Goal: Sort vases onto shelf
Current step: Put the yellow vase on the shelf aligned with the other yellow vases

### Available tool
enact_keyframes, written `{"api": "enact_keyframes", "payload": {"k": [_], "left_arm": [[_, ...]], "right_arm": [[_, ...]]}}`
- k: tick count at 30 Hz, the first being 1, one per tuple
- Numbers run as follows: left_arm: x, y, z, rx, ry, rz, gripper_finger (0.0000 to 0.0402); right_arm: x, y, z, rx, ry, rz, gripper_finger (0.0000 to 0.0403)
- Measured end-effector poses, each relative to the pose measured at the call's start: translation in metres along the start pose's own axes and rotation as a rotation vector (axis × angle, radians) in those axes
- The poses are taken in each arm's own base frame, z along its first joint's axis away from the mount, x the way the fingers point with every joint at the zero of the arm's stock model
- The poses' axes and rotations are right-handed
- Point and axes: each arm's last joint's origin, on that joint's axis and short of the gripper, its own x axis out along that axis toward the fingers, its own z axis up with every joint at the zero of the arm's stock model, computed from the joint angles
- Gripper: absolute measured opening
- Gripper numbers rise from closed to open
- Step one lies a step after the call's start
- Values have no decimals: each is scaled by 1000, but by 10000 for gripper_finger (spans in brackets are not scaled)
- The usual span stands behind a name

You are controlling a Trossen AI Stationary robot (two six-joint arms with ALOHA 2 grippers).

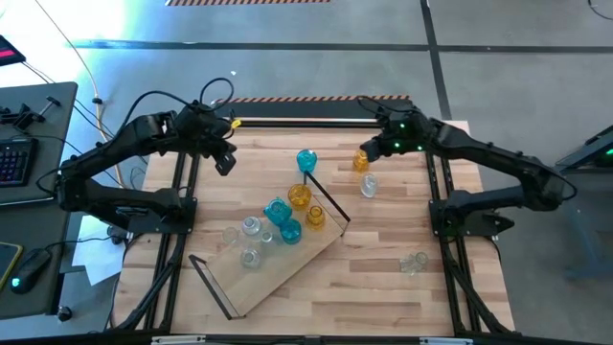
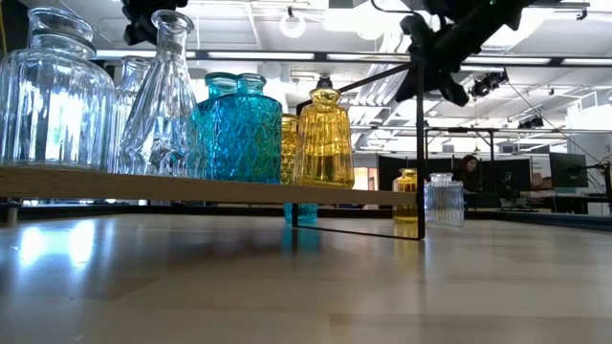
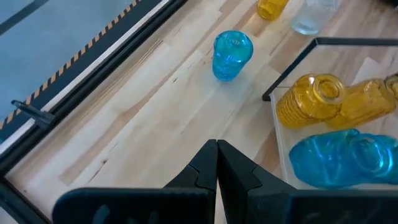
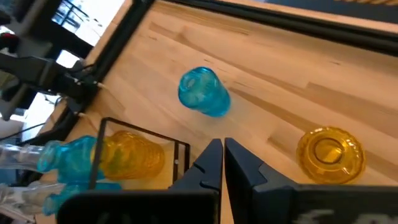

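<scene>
The shelf [image 1: 278, 264] lies slantwise mid-table with bare tabletop [image 1: 383, 297] around it. A teal vase [image 1: 306, 160] stands just beyond its far wire end, between the left gripper [image 1: 224, 161] and right gripper [image 1: 368, 153], both pinched closed, empty, apart from it. Only the low view shows a person [image 2: 469, 172] behind the table.

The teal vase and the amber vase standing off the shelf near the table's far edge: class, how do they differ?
The teal vase is blue-green; the amber vase is yellow. The teal vase stands in open table between the arms; the amber vase sits beside the right gripper and next to a clear vase. Both are upright translucent glass, not yet on the shelf.
</scene>
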Motion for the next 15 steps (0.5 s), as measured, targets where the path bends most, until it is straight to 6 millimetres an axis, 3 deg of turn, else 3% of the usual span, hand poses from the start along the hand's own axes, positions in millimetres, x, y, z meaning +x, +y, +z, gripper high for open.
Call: {"api": "enact_keyframes", "payload": {"k": [6,15], "left_arm": [[0,-1,0,2,5,-27,0],[1,-1,1,-19,8,-40,0]], "right_arm": [[9,-8,2,-33,34,-29,0],[19,-38,2,-79,182,-105,1]]}}
